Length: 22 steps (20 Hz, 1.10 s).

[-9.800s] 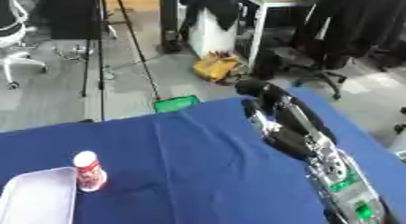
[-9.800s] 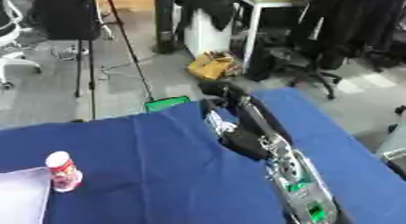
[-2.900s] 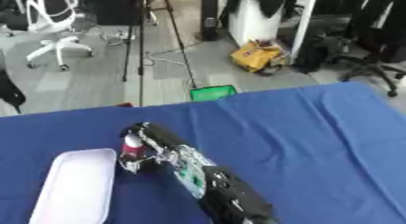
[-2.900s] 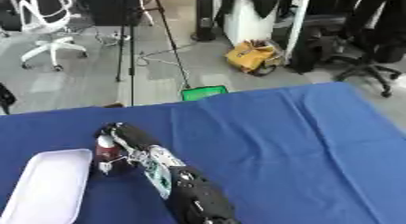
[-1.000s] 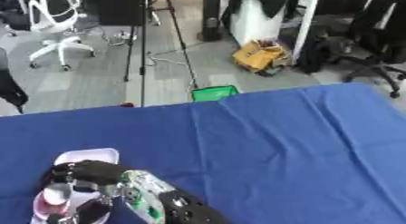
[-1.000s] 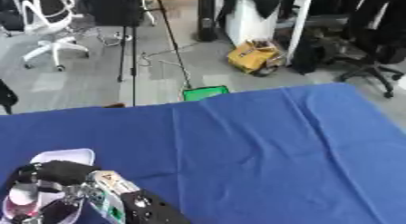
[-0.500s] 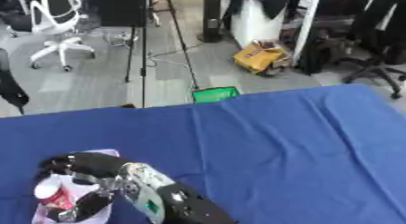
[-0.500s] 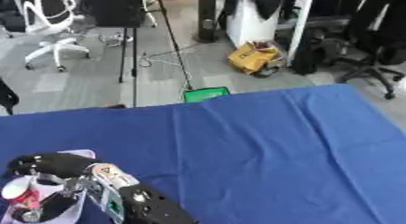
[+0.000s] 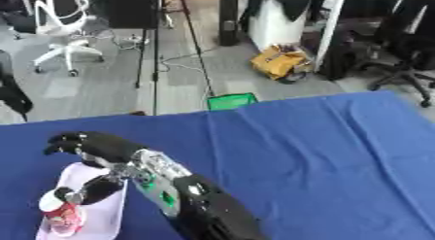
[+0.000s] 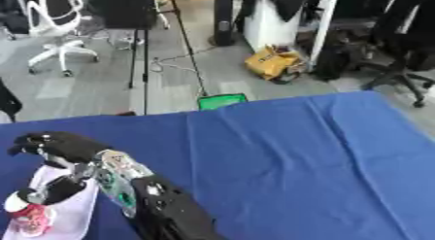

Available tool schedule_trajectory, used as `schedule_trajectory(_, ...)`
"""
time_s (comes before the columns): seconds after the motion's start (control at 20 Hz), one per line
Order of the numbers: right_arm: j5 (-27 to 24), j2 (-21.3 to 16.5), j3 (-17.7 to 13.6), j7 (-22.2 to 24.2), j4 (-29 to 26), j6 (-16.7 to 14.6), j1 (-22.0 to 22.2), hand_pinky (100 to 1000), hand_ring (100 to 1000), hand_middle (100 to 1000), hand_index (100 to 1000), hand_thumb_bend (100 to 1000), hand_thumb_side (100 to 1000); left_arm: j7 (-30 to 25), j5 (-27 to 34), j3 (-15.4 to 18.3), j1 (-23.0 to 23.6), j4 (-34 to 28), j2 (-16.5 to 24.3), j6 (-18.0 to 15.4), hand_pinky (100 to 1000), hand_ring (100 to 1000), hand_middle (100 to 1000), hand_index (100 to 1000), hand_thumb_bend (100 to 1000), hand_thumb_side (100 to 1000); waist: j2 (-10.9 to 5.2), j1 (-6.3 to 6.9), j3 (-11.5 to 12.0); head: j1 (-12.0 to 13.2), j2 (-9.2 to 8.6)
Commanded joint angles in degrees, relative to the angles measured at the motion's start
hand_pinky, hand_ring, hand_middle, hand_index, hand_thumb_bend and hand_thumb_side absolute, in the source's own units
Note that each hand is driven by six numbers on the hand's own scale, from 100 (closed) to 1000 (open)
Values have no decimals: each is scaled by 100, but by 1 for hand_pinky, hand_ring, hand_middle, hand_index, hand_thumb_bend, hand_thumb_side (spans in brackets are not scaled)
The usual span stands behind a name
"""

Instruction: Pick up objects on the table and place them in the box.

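We see a small red-and-white paper cup, white end up, standing roughly upright inside the white tray-like box (image 9: pixel 108 218). The box lies on the blue cloth at our near left, long side running away from us.

Beyond the blue tablecloth (image 9: pixel 323 151) lay grey floor (image 9: pixel 102 86), a white office chair (image 9: pixel 59 37), and perhaps a tripod (image 9: pixel 157 49).

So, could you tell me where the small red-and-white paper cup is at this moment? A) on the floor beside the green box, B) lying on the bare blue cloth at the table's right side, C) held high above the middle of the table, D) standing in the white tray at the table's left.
D: the cup stands upright inside the white tray, below the right hand, whose thumb is at its top.
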Motion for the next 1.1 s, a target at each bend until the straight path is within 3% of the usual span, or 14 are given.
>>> schedule_trajectory(0.05, -848, -279, -105, -127, -732, 128, -82, 975, 990, 934, 926, 290, 374, 41, -25, 53, -33, -107, 70, -5, 659, 672, 792, 946, 522, 800, -128, -68, -73, 94, -68)
schedule_trajectory(0.3, -2337, -868, -127, 14, -1957, 532, 153, 944, 961, 899, 918, 269, 390, 152, -85, 139, -29, -108, 102, 10, 660, 682, 797, 946, 524, 800, -104, -73, -298, 268, -74)
schedule_trajectory(0.45, -3305, -1714, -388, -112, -3022, 674, 630, 911, 939, 870, 908, 262, 401, 265, -151, 259, -3, -111, 174, 13, 660, 699, 805, 947, 525, 800, -80, -63, -667, 558, -34)
schedule_trajectory(0.65, -4351, -2505, -791, -316, -4082, 1014, 1453, 893, 929, 852, 891, 246, 419, 393, -230, 373, 21, -109, 229, 17, 661, 718, 815, 952, 525, 799, -51, -42, -1045, 803, 20)
schedule_trajectory(0.85, -4689, -2841, -1145, -512, -4651, 1215, 2313, 891, 932, 850, 890, 234, 439, 466, -284, 434, 15, -108, 253, 18, 661, 724, 821, 963, 524, 798, -21, -1, -1339, 971, 123)
schedule_trajectory(1.1, -4652, -2688, -1567, -779, -5061, 1352, 3169, 883, 928, 838, 888, 220, 456, 506, -315, 466, 54, -83, 246, 20, 661, 732, 827, 969, 529, 795, -48, 61, -1573, 1170, 384)
